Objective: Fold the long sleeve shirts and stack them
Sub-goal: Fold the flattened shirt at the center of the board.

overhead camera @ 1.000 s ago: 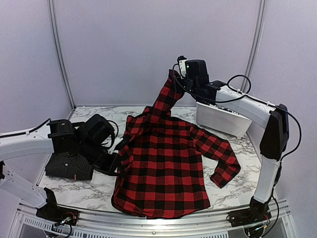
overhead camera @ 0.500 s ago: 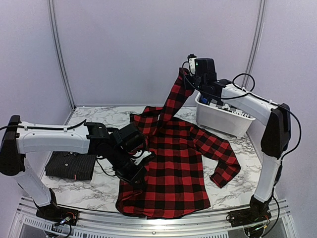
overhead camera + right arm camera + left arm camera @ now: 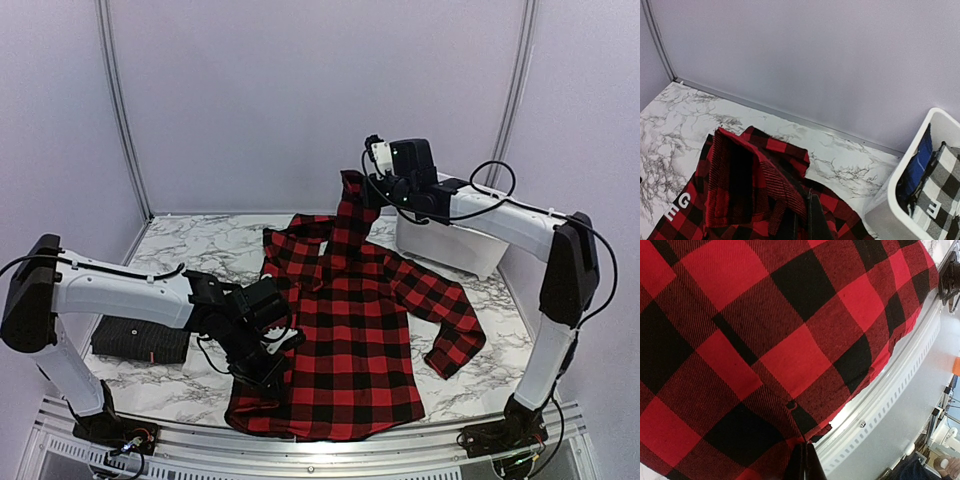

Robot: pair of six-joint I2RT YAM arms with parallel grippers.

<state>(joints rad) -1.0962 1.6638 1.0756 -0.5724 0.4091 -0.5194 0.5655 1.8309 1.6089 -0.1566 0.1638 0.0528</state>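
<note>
Marble table (image 3: 190, 385) with the flannel shirt (image 3: 350, 330) spread at centre and the black shirt (image 3: 140, 340) folded at left. At the flannel's near-left hem the left gripper (image 3: 268, 378) is clamped on cloth; the right gripper (image 3: 362, 192) pinches a sleeve (image 3: 345, 215), raised above the far side.

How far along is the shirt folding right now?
Done: the black shirt lies folded on the left. In hand: the red flannel, mostly spread flat, its upper part lifted by the right fingers, its near-left edge pinched by the left fingers. Left: finishing its folds and stacking both.
</note>
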